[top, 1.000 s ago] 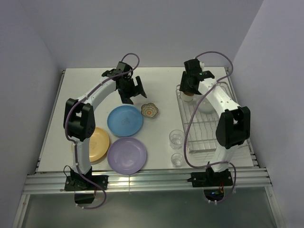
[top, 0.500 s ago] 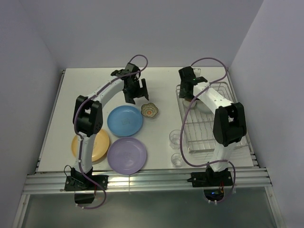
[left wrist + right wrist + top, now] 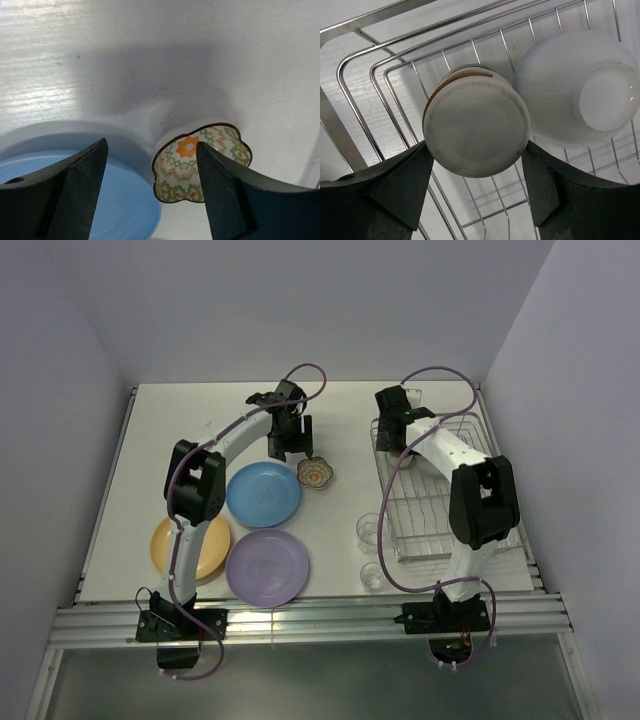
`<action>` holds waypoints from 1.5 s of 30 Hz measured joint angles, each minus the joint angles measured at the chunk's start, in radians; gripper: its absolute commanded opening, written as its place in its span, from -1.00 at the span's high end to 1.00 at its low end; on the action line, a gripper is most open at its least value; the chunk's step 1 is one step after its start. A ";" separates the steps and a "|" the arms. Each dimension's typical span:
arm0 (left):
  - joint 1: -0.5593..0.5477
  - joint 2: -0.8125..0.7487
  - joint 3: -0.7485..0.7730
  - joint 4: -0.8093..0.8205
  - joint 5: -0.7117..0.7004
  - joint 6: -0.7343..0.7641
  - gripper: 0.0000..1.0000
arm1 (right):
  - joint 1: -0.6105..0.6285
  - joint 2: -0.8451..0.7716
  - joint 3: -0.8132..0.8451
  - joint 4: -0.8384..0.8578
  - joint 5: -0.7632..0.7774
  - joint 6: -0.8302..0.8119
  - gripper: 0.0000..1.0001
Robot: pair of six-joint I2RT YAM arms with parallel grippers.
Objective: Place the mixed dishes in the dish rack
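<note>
The small floral bowl (image 3: 314,472) sits upright on the table beside the blue plate (image 3: 263,494). My left gripper (image 3: 291,438) is open and empty just behind and above it. In the left wrist view the floral bowl (image 3: 200,162) lies between the fingers, nearer the right one, which partly hides it. My right gripper (image 3: 396,435) is at the far left corner of the dish rack (image 3: 452,525). Its fingers stand wide apart on either side of the upside-down brown cup (image 3: 476,132), which rests on the wires. The white bowl (image 3: 582,95) lies upside down beside it.
The orange-yellow plate (image 3: 190,545) and the purple plate (image 3: 267,566) lie at the front left. Two clear glasses (image 3: 370,530) (image 3: 372,576) stand just left of the rack's near end. The blue plate's rim (image 3: 75,200) is under my left finger.
My left gripper has come down just behind the floral bowl. My right gripper has moved down with the cup into the rack's far left corner.
</note>
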 measured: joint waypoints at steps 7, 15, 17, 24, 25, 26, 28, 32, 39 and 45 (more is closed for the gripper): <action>-0.005 0.003 0.000 -0.001 -0.021 0.061 -0.24 | 0.002 -0.045 -0.002 -0.020 -0.028 0.012 -0.60; -0.041 0.036 0.002 -0.011 -0.026 0.108 0.34 | 0.002 -0.164 0.018 -0.070 -0.042 0.035 -0.60; -0.053 0.042 0.001 -0.015 -0.023 0.116 0.68 | 0.002 -0.183 0.034 -0.089 -0.044 0.039 -0.60; -0.072 0.031 -0.004 -0.014 0.010 0.121 1.00 | -0.005 -0.259 0.094 -0.187 -0.111 0.065 -0.60; -0.072 0.029 -0.004 -0.014 0.013 0.119 1.00 | -0.009 -0.272 0.099 -0.200 -0.140 0.070 -0.60; -0.072 0.027 -0.005 -0.016 0.018 0.116 1.00 | -0.016 -0.289 0.103 -0.218 -0.184 0.076 -0.60; -0.071 0.010 -0.016 -0.019 0.029 0.103 1.00 | -0.034 -0.319 0.104 -0.251 -0.268 0.083 -0.60; -0.062 -0.086 -0.087 -0.007 0.117 0.041 1.00 | -0.065 -0.365 0.100 -0.298 -0.451 0.089 -0.59; -0.047 -0.404 -0.295 0.212 0.391 -0.160 1.00 | -0.160 -0.510 -0.020 -0.280 -0.861 0.124 -0.58; -0.047 -0.613 -0.602 0.736 0.644 -0.531 1.00 | -0.190 -0.591 -0.165 -0.142 -1.159 0.228 -0.59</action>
